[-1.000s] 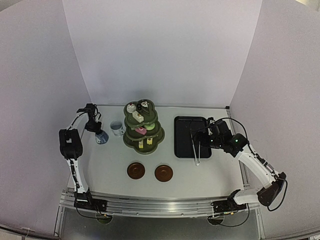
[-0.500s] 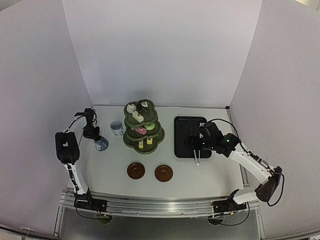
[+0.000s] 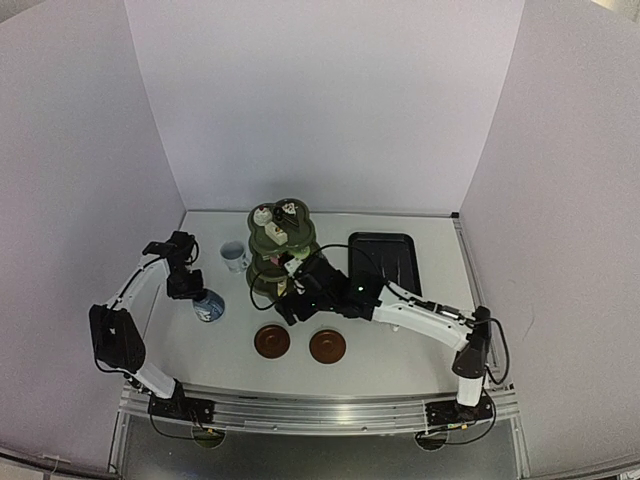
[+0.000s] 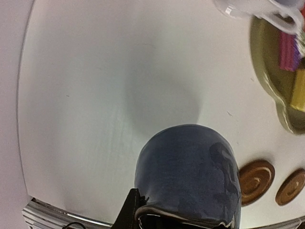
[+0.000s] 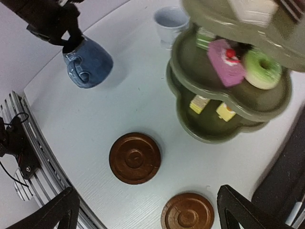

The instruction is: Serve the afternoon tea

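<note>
My left gripper (image 3: 185, 284) (image 4: 143, 215) (image 5: 64, 36) is shut on the rim of the small blue cup (image 3: 208, 306) (image 4: 188, 171) (image 5: 88, 63), which hangs tilted above the table. The white cup (image 3: 234, 256) (image 5: 171, 19) stands beside the dark green three-tier stand (image 3: 285, 255) (image 5: 228, 102). The stand carries a pink cake (image 5: 223, 62), a green doughnut (image 5: 261, 69) and yellow pieces. Two brown coasters (image 3: 272, 342) (image 3: 327, 346) (image 5: 135, 157) (image 5: 187, 213) lie in front of it. My right gripper (image 3: 288, 308) (image 5: 147, 214) hovers open above the coasters with nothing in it.
A black rectangular tray (image 3: 383, 262) lies right of the stand, behind the right arm. White walls close the table on the left, back and right. A metal rail (image 3: 300, 410) runs along the near edge.
My left gripper has carried the blue cup nearer and to the right, towards the coasters. The right arm has swung left from the black tray to the front of the stand.
</note>
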You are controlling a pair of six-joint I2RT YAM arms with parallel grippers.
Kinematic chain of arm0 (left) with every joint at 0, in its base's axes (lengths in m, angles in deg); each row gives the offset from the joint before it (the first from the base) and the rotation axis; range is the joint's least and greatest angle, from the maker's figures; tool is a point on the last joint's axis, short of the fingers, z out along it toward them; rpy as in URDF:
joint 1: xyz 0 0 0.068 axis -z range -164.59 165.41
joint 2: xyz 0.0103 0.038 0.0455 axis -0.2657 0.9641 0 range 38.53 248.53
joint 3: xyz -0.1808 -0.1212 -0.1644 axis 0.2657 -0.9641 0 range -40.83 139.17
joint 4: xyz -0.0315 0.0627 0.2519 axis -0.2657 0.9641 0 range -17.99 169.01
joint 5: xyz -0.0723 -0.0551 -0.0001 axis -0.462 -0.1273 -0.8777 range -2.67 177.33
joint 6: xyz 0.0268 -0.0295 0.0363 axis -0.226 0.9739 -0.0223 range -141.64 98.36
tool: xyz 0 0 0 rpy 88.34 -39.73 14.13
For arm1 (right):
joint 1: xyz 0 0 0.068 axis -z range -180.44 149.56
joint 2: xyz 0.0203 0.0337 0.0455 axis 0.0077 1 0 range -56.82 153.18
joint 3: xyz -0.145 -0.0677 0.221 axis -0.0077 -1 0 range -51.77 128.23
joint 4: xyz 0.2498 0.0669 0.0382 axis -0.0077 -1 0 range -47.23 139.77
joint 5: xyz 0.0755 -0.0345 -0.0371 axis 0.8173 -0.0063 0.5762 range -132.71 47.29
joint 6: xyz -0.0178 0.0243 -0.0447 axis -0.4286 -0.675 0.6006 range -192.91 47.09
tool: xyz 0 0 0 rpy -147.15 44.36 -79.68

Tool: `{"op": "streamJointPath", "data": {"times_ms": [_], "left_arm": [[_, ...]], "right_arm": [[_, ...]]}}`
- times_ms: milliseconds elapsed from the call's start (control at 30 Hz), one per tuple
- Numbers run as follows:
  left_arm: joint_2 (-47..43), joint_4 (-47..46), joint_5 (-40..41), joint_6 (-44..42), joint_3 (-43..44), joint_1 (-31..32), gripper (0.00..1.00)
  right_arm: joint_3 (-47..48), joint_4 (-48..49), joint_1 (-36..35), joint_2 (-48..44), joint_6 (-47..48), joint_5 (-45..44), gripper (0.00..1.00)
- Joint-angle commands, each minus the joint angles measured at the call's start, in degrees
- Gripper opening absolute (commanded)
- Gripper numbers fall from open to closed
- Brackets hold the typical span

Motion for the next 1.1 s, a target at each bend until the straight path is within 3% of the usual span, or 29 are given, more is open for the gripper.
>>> {"op": "streamJointPath", "data": {"times_ms": [0,267,700,767,933,1067], "left_arm": [[-5.3,1.6,-3.8,4.4,-1.8,5.1,0.0],[-6.2,0.8,-5.8,5.7,-3.7,12.0,0.0],[-4.5,0.5,-6.9,6.3,-2.2,15.4,0.0],[-4.5,0.4,-6.9,6.2,-2.3,15.4,0.0],[-4.4,0.3,-7.4,6.3,-2.3,15.6,0.0],[-4.6,0.2,-7.5,6.2,-3.2,16.0,0.0]], "right_arm": [[14.1,-1.1,-4.3,12.7,8.9,2.4,0.98],[36.0,-0.9,-8.3,31.1,9.4,0.5,0.96],[39.4,1.8,-8.3,39.0,8.2,-7.3,0.82],[39.5,2.3,-8.3,39.4,8.9,-8.3,0.77],[39.0,3.1,-8.3,39.6,9.5,-9.0,0.51],[38.9,3.7,-8.3,39.7,9.6,-8.8,0.36]]}}
